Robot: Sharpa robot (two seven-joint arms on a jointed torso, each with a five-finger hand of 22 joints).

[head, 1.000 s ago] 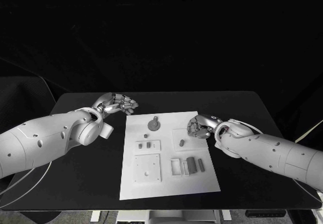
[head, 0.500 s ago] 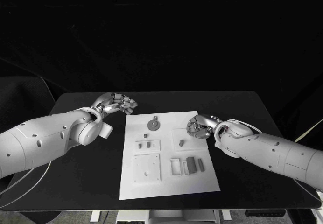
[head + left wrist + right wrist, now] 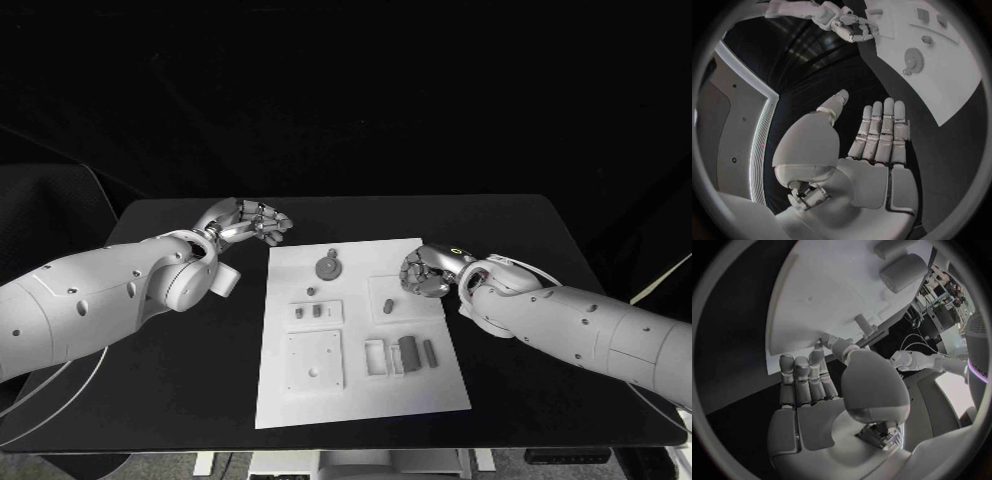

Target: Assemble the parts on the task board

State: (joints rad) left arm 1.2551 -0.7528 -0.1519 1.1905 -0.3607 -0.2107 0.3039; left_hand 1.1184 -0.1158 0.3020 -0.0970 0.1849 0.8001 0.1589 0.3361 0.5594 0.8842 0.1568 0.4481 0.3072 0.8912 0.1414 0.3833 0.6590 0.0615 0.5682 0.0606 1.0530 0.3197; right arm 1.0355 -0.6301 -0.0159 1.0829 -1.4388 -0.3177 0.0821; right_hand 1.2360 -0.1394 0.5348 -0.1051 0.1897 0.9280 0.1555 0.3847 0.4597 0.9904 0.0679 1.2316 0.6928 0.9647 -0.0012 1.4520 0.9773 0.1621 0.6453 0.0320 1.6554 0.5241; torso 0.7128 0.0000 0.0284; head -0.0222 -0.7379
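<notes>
a: how far along is the assembly, would you say?

b: early, by my reading. the task board [image 3: 361, 330] lies in the middle of the black tabletop [image 3: 173, 380], and most of the small grey parts look loose on it. there's a round disc-shaped part [image 3: 329, 267] near the far end, two little pegs [image 3: 309, 312] on a narrow oblong plate, a larger square plate with a hole [image 3: 313, 362] nearer the robot, and a few dark bars [image 3: 411, 353] lined up beside a pale frame.

a: is anything seated yet?

b: i can't tell from the head view whether the pegs stand in holes or only rest there. nothing looks stacked or joined to me.

a: and the hands?

b: the left hand [image 3: 254, 222] is off the board, over the tabletop just beside its far left corner. in the left wrist view its fingers [image 3: 882, 132] stand straight and together with the thumb apart, and there is nothing in it.

a: the right one?

b: the right hand [image 3: 431, 272] hangs over the board's right edge, near a small part [image 3: 391, 305] lying there. in the right wrist view its fingers [image 3: 801, 382] stretch out toward the board with the thumb tip close by the fingertips. i see no part in it, though the head view makes it look partly curled.

a: so what's left?

b: nearly everything, i judge: picking up each loose piece and fitting it into place.
</notes>
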